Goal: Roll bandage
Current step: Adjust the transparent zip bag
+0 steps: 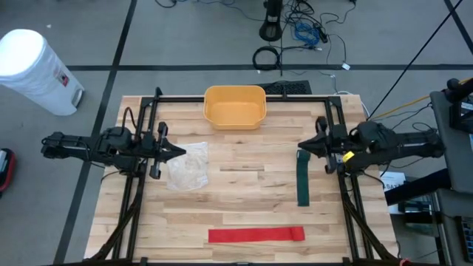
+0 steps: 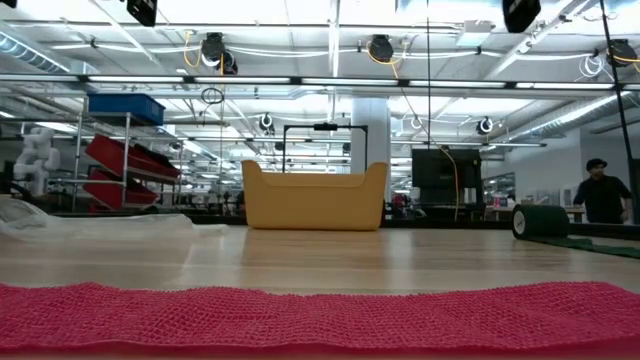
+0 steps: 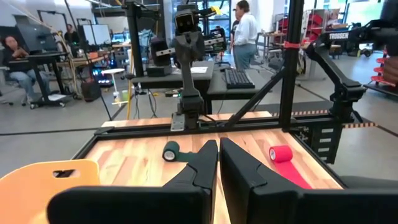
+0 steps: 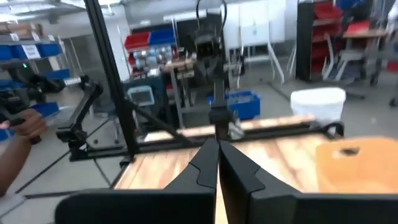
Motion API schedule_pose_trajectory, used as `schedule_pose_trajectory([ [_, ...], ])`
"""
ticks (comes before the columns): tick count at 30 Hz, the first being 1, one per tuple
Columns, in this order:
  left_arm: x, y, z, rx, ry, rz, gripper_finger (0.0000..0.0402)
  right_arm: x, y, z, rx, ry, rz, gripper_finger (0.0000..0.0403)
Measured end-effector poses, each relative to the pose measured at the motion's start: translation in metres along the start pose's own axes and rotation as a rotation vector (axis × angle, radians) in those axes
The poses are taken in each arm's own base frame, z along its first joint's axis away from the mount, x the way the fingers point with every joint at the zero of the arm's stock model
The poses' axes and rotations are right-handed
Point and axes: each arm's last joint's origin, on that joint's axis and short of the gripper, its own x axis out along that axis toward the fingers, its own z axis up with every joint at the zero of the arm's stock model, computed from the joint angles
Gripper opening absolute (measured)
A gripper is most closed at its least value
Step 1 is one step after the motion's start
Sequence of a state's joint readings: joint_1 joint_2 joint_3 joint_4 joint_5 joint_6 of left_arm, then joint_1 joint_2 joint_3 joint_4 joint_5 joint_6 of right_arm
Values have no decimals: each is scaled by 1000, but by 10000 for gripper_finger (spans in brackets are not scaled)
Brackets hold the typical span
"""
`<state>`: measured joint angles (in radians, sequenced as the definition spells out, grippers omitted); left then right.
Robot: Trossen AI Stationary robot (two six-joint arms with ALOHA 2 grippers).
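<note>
Both arms are at the table's sides, the left still and the right moving, the left gripper (image 1: 177, 151) with its fingers pressed together just beside a crumpled clear plastic bag (image 1: 189, 165), the right gripper (image 1: 304, 147) likewise closed well above the top end of the green bandage (image 1: 303, 181), which lies unrolled in a strip on the right side of the table with a small rolled portion at its far end. The red bandage (image 1: 256, 235) lies flat along the near edge, also with one end rolled. From where things stand, the rolling looks barely begun, and I judge the main risk to be the soft, stretchy fabric: pinched off-centre, the strip could skew and wind into a cone, or the started roll could spring loose once released. The right gripper is well clear of the green roll, though descending carelessly might knock it sideways. The thin bag near the left gripper could snag and drag along. The orange bin (image 1: 234, 106) at the far edge seems safely out of the way. Hard to tell: how tightly either roll is wound and what the bag holds.
</note>
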<state>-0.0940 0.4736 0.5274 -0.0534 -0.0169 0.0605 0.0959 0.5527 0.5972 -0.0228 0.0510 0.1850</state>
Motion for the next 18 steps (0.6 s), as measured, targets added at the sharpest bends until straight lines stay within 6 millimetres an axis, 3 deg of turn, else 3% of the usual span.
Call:
schedule_pose_trajectory([
  [10, 1, 0, -1, -1, 12, 17, 25, 50, 11, -41, 40, 258, -41, 0],
  [18, 9, 0, -6, -42, 59, 15, 25, 74, 26, -62, 90, 315, 6, 0],
])
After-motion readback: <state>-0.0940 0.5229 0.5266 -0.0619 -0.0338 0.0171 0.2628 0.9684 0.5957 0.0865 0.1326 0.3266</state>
